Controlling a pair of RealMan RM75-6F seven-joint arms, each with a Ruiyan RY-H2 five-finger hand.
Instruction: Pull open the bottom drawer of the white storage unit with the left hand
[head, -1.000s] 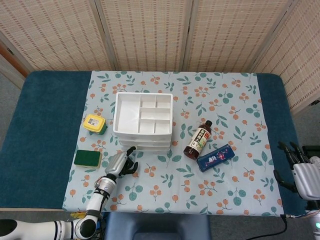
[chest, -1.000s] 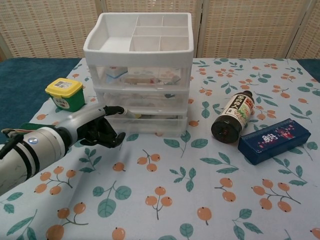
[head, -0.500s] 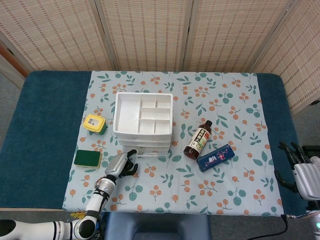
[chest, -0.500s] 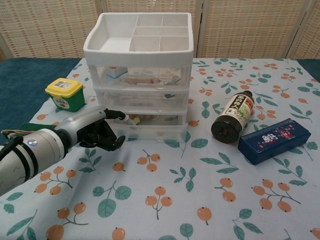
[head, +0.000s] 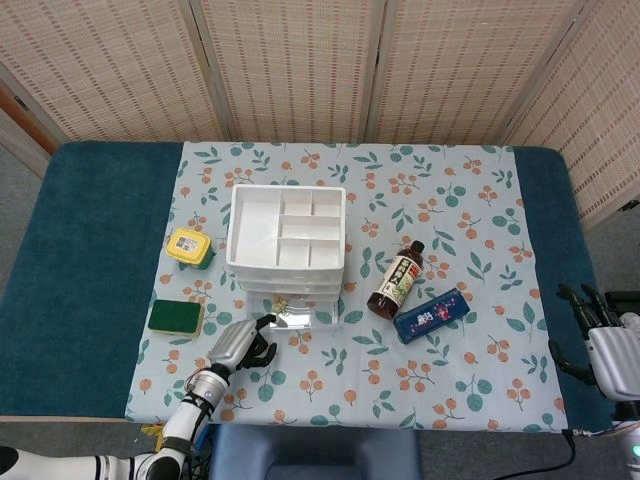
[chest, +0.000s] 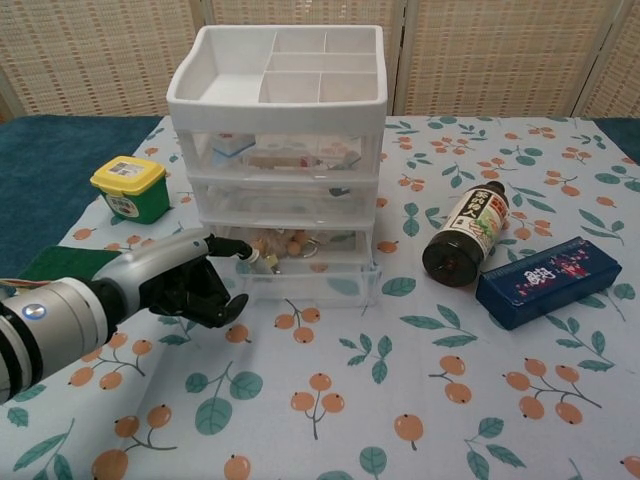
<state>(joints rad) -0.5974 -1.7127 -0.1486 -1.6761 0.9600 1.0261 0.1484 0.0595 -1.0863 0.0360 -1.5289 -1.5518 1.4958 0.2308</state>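
my left hand (chest: 185, 285) hooked curled fingers on the bottom drawer (chest: 305, 268), part open; right hand (head: 600, 345) idle, fingers spread.

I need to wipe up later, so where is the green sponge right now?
In the head view the green sponge lies on the left part of the cloth, just in front of the yellow-lidded tub and left of the left hand.

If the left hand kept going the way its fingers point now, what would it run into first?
Most likely the bottom drawer itself: the left hand points toward the drawer's left front corner, fingertip at or over its rim. Whether they touch is unclear.
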